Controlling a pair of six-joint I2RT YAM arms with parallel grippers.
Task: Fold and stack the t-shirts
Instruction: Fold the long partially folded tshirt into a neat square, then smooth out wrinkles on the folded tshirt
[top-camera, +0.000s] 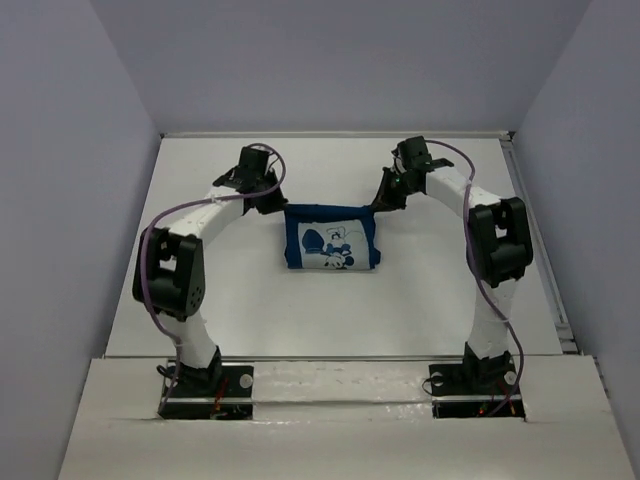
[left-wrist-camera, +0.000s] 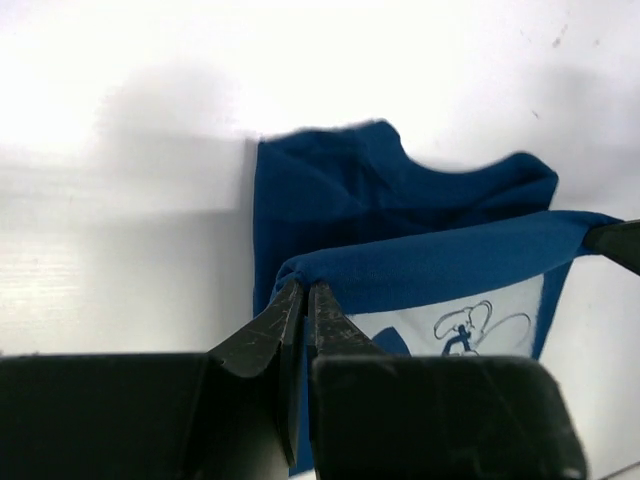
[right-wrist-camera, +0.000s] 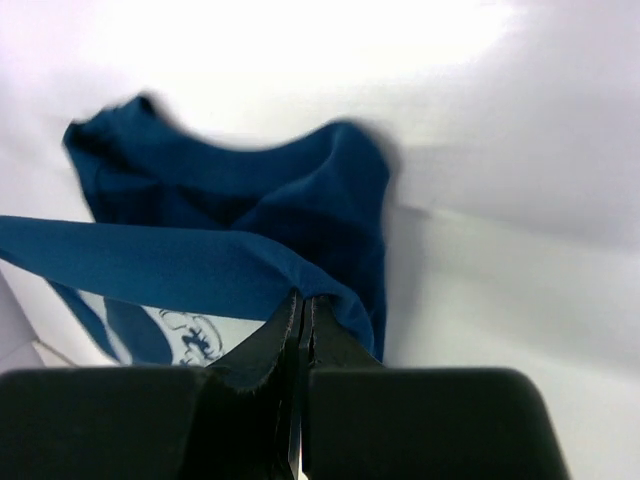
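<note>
Both jaws closed, pinching t-shirt (top-camera: 330, 238) corners

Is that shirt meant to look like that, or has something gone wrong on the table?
Nothing looks damaged or spilled. The left gripper and right gripper each pinch a corner of the t-shirt, stretching one edge taut between them, while the rest lies rumpled on the table. Probably a fold half done.
</note>
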